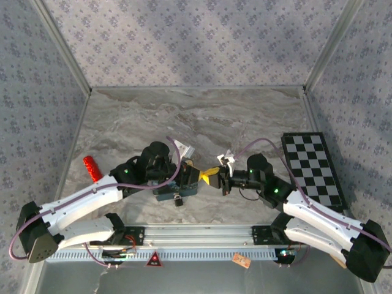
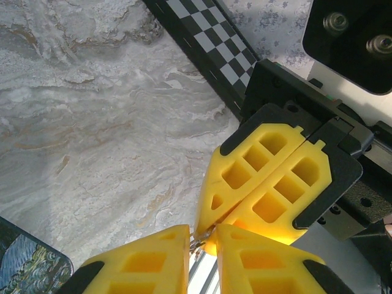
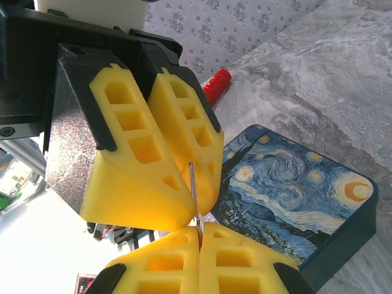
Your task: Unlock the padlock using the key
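Note:
My two grippers meet tip to tip above the table's middle. The right gripper (image 3: 199, 229) (image 1: 215, 177) is shut on the key (image 3: 193, 184), a thin grey blade that sticks out of its yellow fingertips. The blade runs into the narrow gap between the left gripper's fingers (image 3: 138, 165). The left gripper (image 2: 201, 236) (image 1: 196, 173) stands slightly open, with a bit of metal (image 2: 199, 243) in its gap beside the right gripper's shut fingers (image 2: 263, 177). A small dark thing (image 1: 178, 199) lies at the tin's near edge; I cannot tell whether it is the padlock.
The blue Starry-Night tin (image 3: 294, 190) (image 1: 173, 190) lies on the marble table just under the left gripper. A red cylinder (image 1: 92, 168) lies at the left near the wall. A checkerboard panel (image 1: 313, 168) lies at the right. Patterned walls enclose three sides.

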`<act>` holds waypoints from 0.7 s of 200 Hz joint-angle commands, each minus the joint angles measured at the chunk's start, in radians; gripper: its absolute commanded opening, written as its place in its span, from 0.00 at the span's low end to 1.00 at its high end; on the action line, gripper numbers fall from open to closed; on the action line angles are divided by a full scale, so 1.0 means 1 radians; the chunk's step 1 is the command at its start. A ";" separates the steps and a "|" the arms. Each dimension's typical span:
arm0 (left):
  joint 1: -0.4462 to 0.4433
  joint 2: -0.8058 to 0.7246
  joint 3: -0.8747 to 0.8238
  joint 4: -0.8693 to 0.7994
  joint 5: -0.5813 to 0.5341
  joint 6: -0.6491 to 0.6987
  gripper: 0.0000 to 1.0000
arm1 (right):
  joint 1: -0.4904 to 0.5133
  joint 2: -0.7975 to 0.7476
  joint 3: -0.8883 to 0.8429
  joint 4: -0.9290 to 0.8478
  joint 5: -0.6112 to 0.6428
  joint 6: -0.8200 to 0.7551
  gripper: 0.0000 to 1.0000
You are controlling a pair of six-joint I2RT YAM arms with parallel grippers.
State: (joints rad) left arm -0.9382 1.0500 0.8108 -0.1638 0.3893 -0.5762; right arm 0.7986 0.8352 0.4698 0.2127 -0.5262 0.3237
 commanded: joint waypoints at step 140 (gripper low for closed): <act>0.068 0.022 0.051 -0.081 -0.355 -0.231 0.00 | -0.053 -0.145 -0.055 -0.006 0.355 0.191 0.74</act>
State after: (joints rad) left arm -0.9298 1.0527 0.8207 -0.1898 0.2260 -0.6346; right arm 0.7578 0.7631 0.4526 0.1776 -0.3553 0.3882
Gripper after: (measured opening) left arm 0.041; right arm 0.674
